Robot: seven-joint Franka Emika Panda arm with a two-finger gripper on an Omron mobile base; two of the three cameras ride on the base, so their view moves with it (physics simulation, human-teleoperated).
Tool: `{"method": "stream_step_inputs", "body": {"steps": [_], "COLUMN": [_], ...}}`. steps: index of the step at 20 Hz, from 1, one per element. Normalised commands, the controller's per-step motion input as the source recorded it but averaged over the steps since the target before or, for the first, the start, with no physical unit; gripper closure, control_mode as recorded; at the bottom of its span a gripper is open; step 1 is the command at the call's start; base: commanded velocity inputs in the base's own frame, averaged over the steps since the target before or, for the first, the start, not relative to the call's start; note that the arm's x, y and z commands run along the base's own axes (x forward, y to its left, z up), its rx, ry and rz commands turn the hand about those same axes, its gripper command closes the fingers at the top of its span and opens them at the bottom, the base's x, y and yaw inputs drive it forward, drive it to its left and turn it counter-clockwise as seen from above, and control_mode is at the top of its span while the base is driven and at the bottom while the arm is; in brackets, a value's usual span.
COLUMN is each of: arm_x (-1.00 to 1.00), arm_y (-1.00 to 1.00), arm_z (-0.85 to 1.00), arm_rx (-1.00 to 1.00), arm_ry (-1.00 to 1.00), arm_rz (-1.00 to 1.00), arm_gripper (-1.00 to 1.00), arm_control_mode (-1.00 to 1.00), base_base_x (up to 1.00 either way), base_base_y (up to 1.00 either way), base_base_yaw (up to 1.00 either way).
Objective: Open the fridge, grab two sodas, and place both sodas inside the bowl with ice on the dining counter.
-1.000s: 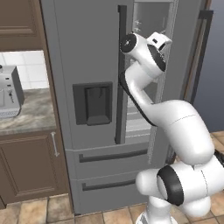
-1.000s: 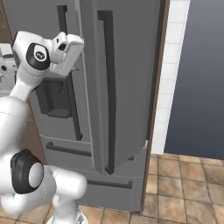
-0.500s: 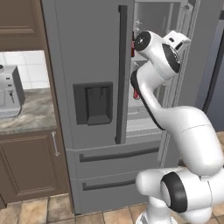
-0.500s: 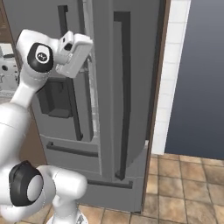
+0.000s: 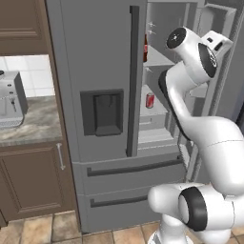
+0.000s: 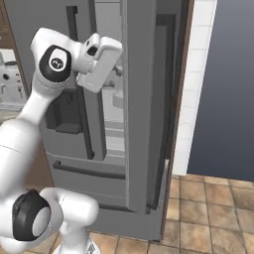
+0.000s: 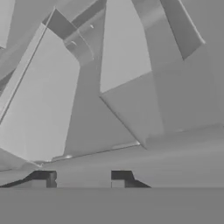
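Note:
The grey fridge [image 5: 95, 71] stands with its left door shut and its right door [image 6: 144, 109] swung wide open. On a middle shelf inside sits a short red can [image 5: 149, 100]. Higher up, a dark bottle with a red label [image 5: 145, 47] shows just past the left door's edge. My gripper [image 6: 117, 74] is up at the open door's inner side, near its bins [image 5: 214, 24], well above and to the right of the can. In the hand view my gripper [image 7: 82, 177] faces grey door panels, open, with nothing between its tips. The bowl, ice and dining counter are out of view.
Left of the fridge is a marble counter [image 5: 33, 121] with a grey appliance [image 5: 9, 97] over brown cabinets [image 5: 33, 186]. Right of the open door are a white wall edge [image 6: 191, 84] and a dark blue wall [image 6: 225, 84]. The floor [image 6: 208, 208] is tiled.
The right fridge door has swung further open. My hand has moved right and up along the door's inner side. The jaws are open.

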Motion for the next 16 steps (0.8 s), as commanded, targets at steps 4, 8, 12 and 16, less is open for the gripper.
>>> {"method": "stream_step_inputs", "body": {"steps": [4,8,12,16], "arm_x": [0.00,0.00,-0.02,-0.52], "arm_y": [-0.96,-0.97,-0.67,-0.01], "arm_z": [0.00,0.00,0.00,-0.02], "arm_rx": [0.00,0.00,0.01,0.03], "arm_ry": [0.16,0.14,0.03,-0.04], "arm_rz": [-0.09,-0.09,-0.04,0.04], "arm_gripper": [-1.00,-1.00,-1.00,-1.00], "arm_control_mode": [-1.00,-1.00,-1.00,-1.00], "base_base_x": [0.00,0.00,0.00,0.00], "base_base_y": [0.00,0.00,0.00,0.00], "base_base_yaw": [0.00,0.00,0.00,0.00]}}
